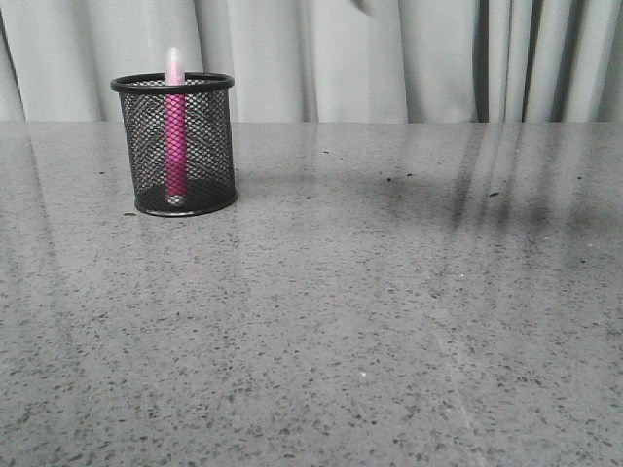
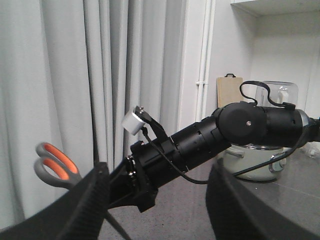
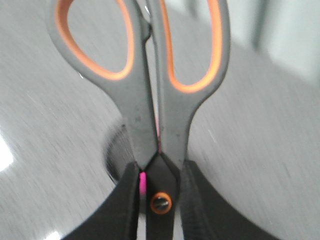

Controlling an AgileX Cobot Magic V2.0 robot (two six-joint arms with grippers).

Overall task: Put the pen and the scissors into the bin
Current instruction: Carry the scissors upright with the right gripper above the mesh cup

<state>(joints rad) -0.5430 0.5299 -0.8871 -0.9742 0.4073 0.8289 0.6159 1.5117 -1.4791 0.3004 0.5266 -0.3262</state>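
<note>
Only the wrist views show the scissors point(image 3: 150, 100), clamped by the right gripper point(image 3: 159, 200) above the bin point(image 1: 175, 146), which holds the pen point(image 1: 175, 136); the left gripper point(image 2: 155, 210) gapes empty, raised.

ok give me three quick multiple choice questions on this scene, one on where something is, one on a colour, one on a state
1. Where is the pen?
A. lying on the table
B. standing in the bin
C. held by the left gripper

2. What colour lines the finger loops of the scissors?
A. orange
B. blue
C. green

3. What is the right gripper doing?
A. open and empty
B. shut on the pen
C. shut on the scissors

Answers:
1 B, the front view shows it upright inside the mesh, cap above the rim.
2 A, the right wrist view shows orange inside both loops.
3 C, its fingers clamp the scissors near the pivot.
</note>
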